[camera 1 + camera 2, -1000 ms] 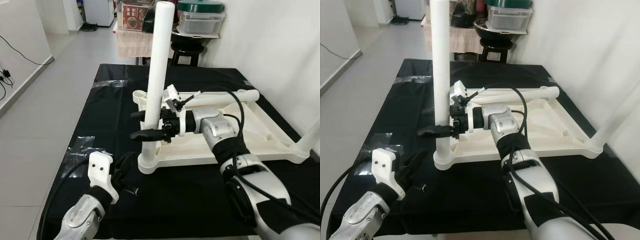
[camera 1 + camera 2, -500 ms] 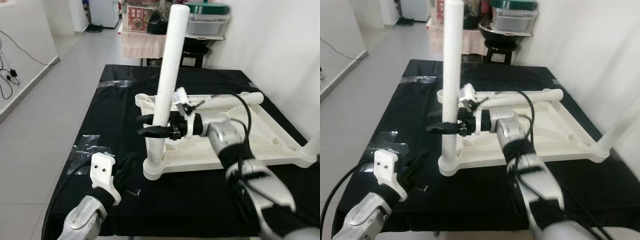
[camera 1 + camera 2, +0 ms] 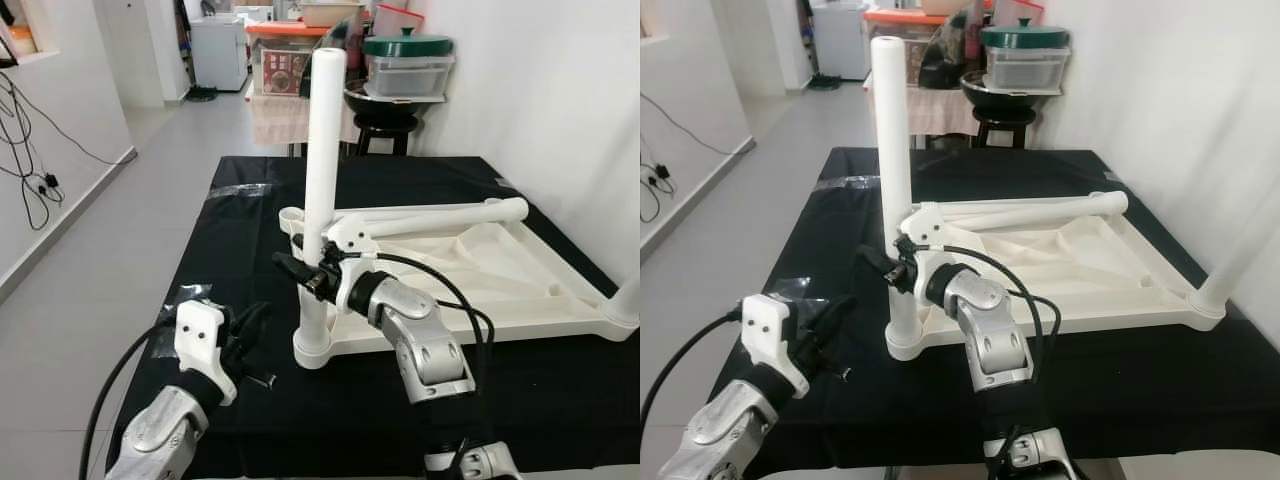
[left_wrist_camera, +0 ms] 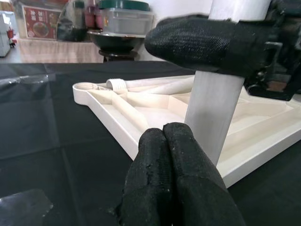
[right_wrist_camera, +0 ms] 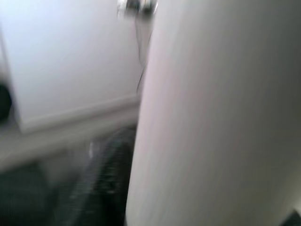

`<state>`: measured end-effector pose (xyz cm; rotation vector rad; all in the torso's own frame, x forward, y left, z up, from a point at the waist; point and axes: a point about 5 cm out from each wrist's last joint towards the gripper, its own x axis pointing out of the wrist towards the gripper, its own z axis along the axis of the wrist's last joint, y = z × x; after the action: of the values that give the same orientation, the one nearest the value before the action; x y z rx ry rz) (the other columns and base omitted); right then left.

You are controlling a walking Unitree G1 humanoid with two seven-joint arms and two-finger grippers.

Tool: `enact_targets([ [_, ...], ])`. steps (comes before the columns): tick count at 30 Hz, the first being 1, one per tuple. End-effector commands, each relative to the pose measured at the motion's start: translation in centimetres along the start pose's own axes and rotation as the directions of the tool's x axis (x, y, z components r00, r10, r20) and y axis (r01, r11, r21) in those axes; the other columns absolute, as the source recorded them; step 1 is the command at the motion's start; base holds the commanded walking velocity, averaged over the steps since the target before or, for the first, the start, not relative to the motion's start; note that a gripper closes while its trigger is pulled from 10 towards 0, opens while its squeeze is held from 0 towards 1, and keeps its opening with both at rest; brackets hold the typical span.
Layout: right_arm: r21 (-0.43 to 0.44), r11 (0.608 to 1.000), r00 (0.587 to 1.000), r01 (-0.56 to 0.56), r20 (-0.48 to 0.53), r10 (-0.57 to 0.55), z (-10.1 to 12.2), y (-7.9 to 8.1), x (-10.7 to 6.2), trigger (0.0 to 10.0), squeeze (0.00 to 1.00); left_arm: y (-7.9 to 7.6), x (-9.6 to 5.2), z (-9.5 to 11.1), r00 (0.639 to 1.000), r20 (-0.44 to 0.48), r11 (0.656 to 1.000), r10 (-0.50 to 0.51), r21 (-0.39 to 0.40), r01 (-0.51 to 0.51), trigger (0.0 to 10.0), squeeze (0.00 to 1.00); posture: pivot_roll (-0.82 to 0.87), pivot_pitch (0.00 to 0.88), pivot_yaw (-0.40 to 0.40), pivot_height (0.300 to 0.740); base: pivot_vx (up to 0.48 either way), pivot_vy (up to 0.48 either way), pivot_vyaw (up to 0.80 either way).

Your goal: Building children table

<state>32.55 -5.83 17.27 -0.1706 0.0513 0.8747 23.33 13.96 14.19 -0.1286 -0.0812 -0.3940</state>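
Observation:
A white children's table (image 3: 480,265) lies upside down on a black-covered worktop. One white leg (image 3: 322,130) stands upright in its near left corner socket. My right gripper (image 3: 305,268) is shut on this leg at mid-height, one black finger on each side. In the right wrist view the leg (image 5: 211,117) is blurred and very close. A second leg (image 3: 440,215) lies across the far side of the table. A third leg (image 3: 1240,255) stands at the near right corner. My left gripper (image 3: 252,322) hovers low, left of the upright leg, its fingers (image 4: 169,174) shut on nothing.
The black cloth (image 3: 400,180) has clear tape patches (image 3: 190,295) near its left edge. Behind the worktop a stool carries a black bowl and a lidded container (image 3: 405,60). A white wall runs along the right, and open floor with cables (image 3: 30,150) lies to the left.
The camera has pulled back and shifted. My right arm has swung round to the near side, its gripper still on the leg, which now stands straighter. The left gripper has moved a little.

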Motion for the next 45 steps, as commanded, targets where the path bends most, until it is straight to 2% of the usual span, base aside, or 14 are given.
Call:
enact_targets([
  [1, 0.029, 0.999, 0.999, -0.045, -0.029, 0.046, -0.2, 0.7, 0.4, 10.0, 0.56, 0.1, 0.0, -0.3, 1.000, -0.008, 1.000, 0.016, 0.001, -0.016, 10.0, 0.00, 0.05, 0.000, -0.089, 0.740, 0.000, 0.000, 0.00],
  [2, 0.064, 0.994, 0.996, -0.091, 0.011, 0.090, 0.7, 0.6, 0.6, 10.0, 1.00, 0.1, 0.1, -0.3, 1.000, -0.007, 1.000, 0.017, 0.002, -0.017, 10.0, 0.00, 0.06, 0.000, -0.095, 0.740, 0.000, 0.000, 0.00],
  [7, 0.064, 0.974, 0.973, -0.215, 0.099, 0.209, 2.2, 0.4, 0.6, 10.0, 1.00, 0.0, 0.2, -0.3, 1.000, -0.007, 1.000, 0.014, 0.001, -0.014, 10.0, 0.00, 0.06, 0.000, -0.096, 0.740, 0.000, 0.000, 0.00],
  [10, -0.038, 0.852, 0.835, -0.522, 0.182, 0.520, 3.4, -1.1, -0.2, 10.0, 0.95, -0.1, 0.2, -0.4, 1.000, -0.010, 1.000, 0.007, -0.002, -0.007, 10.0, 0.00, 0.07, 0.000, -0.097, 0.740, 0.000, 0.000, 0.00],
  [11, -0.038, 0.852, 0.835, -0.522, 0.182, 0.520, 3.4, -1.1, -0.2, 10.0, 0.95, -0.1, 0.2, -0.4, 1.000, -0.010, 1.000, 0.007, -0.002, -0.007, 10.0, 0.00, 0.07, 0.000, -0.097, 0.740, 0.000, 0.000, 0.00],
  [12, -0.041, 0.807, 0.795, -0.589, 0.155, 0.587, 3.3, -1.6, -0.4, 10.0, 0.00, -0.1, 0.2, -0.4, 1.000, -0.010, 1.000, 0.005, -0.002, -0.005, 10.0, 0.00, 0.08, 0.000, -0.099, 0.740, 0.000, 0.000, 0.00],
  [14, -0.029, 0.770, 0.764, -0.637, 0.108, 0.636, 3.2, -2.4, -0.1, 10.0, 0.00, -0.2, 0.1, -0.4, 1.000, -0.011, 1.000, 0.004, -0.002, -0.004, 10.0, 0.00, 0.08, 0.000, -0.104, 0.740, 0.000, 0.000, 0.00],
  [22, 0.036, 0.817, 0.816, -0.576, 0.094, 0.571, 3.6, -4.1, 1.1, 9.2, 0.00, -0.4, -0.2, -0.4, 1.000, -0.014, 1.000, 0.005, 0.001, -0.005, 10.0, 0.00, 0.11, 0.000, -0.116, 0.740, 0.000, 0.000, 0.00],
  [23, 0.057, 0.821, 0.822, -0.568, 0.101, 0.561, 3.7, -4.4, 1.1, 0.0, 0.00, -0.5, -0.2, -0.3, 1.000, -0.014, 1.000, 0.006, 0.002, -0.006, 10.0, 0.00, 0.11, 0.000, -0.116, 0.740, 0.000, 0.000, 0.00],
  [32, 0.080, 0.805, 0.808, -0.588, 0.111, 0.579, 3.0, -5.9, -0.3, 0.0, 0.00, -0.7, -0.3, -0.4, 1.000, -0.017, 1.000, 0.005, 0.000, -0.005, 10.0, 0.00, 0.11, 0.000, -0.114, 0.740, 0.000, 0.000, 0.00],
  [38, 0.047, 0.871, 0.869, -0.490, 0.108, 0.483, 1.4, -6.7, -1.7, 0.0, 0.00, -0.7, -0.3, -0.2, 1.000, -0.016, 1.000, 0.002, -0.003, -0.002, 10.0, 0.00, 0.08, 0.000, -0.105, 0.740, 0.000, 0.000, 0.00],
  [42, 0.084, 0.963, 0.967, -0.255, 0.025, 0.254, -1.0, -5.4, -1.5, 0.0, 0.00, -0.7, -0.4, -0.2, 1.000, -0.015, 1.000, 0.001, -0.004, -0.001, 10.0, 0.00, 0.07, 0.000, -0.110, 0.740, 0.000, 0.000, 0.00],
  [43, 0.123, 0.986, 0.992, -0.115, -0.029, 0.119, -2.3, -2.6, -0.9, 0.0, 0.00, -0.5, -0.3, -0.1, 1.000, -0.015, 1.000, 0.002, -0.003, -0.002, 10.0, 0.00, 0.05, 0.000, -0.080, 0.740, 0.000, 0.000, 0.00],
  [45, 0.135, 0.991, 0.998, 0.012, -0.057, -0.004, -2.7, -0.4, -0.9, 0.0, 0.00, -0.3, -0.3, -0.1, 1.000, -0.017, 1.000, 0.002, -0.001, -0.002, 10.0, 0.00, 0.05, 0.000, -0.077, 0.740, 0.000, 0.000, 0.00],
])
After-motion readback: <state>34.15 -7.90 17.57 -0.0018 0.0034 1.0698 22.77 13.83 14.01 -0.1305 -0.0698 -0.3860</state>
